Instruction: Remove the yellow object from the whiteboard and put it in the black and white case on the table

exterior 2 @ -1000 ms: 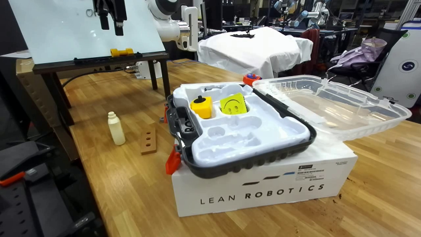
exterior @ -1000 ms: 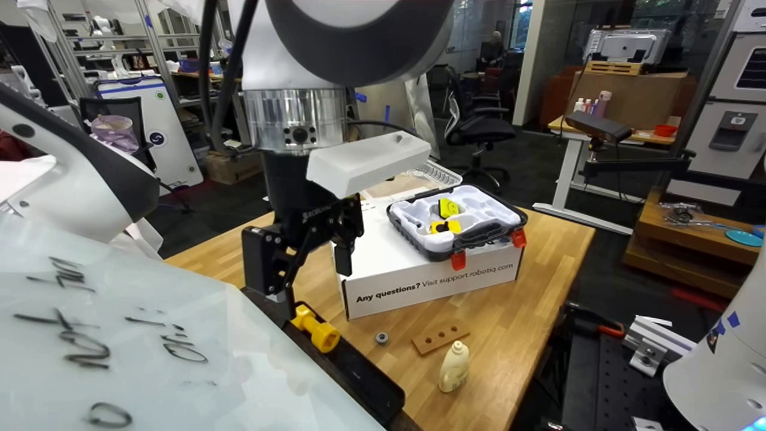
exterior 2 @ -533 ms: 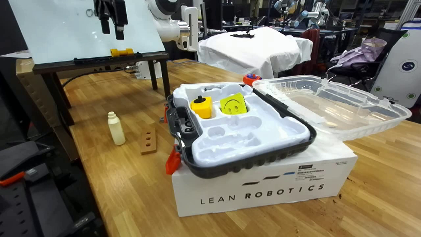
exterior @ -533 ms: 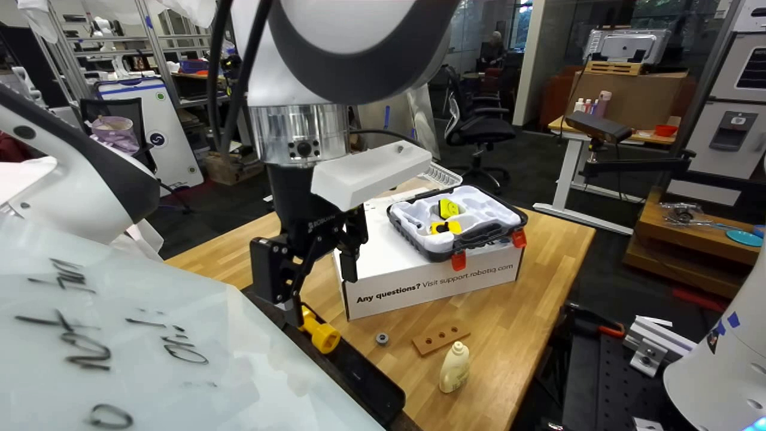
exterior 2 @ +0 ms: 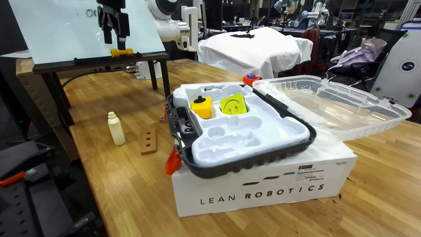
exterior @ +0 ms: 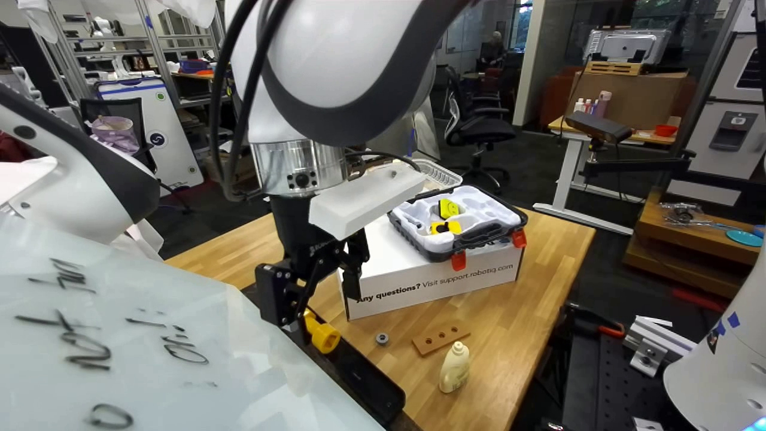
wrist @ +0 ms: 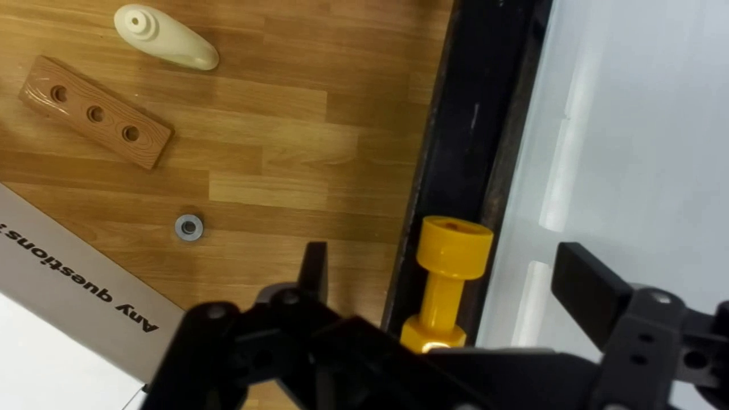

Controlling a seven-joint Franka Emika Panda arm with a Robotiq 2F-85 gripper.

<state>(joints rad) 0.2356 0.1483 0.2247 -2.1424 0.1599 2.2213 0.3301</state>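
The yellow object, a bolt-shaped piece with thick ends [exterior: 325, 338] [exterior 2: 121, 52] [wrist: 443, 296], lies in the black tray along the lower edge of the whiteboard [exterior: 239, 371] [exterior 2: 65, 36] [wrist: 638, 142]. My gripper [exterior: 327, 313] [exterior 2: 114, 42] is open and empty above it. In the wrist view the fingers stand wide on either side of it, apart from it, and the gripper hides its near end. The black and white case [exterior: 485, 206] [exterior 2: 273, 131] stands open on a white cardboard box, with two yellow items in its white insert. The wooden table [exterior: 502, 335] [exterior 2: 141, 184] bears the box.
The white cardboard box [exterior: 413, 293] [exterior 2: 263, 194] has the case's clear lid [exterior 2: 338, 108] spread behind. A cream bottle [exterior: 455, 368] [wrist: 165, 37], a brown block with holes [exterior: 441, 339] [wrist: 94, 112] and a grey ring [exterior: 382, 339] [wrist: 188, 228] lie between tray and box. Another white arm [exterior: 60, 191] stands behind the whiteboard.
My gripper has moved down toward the yellow object, still open. The yellow object and the case have not moved.
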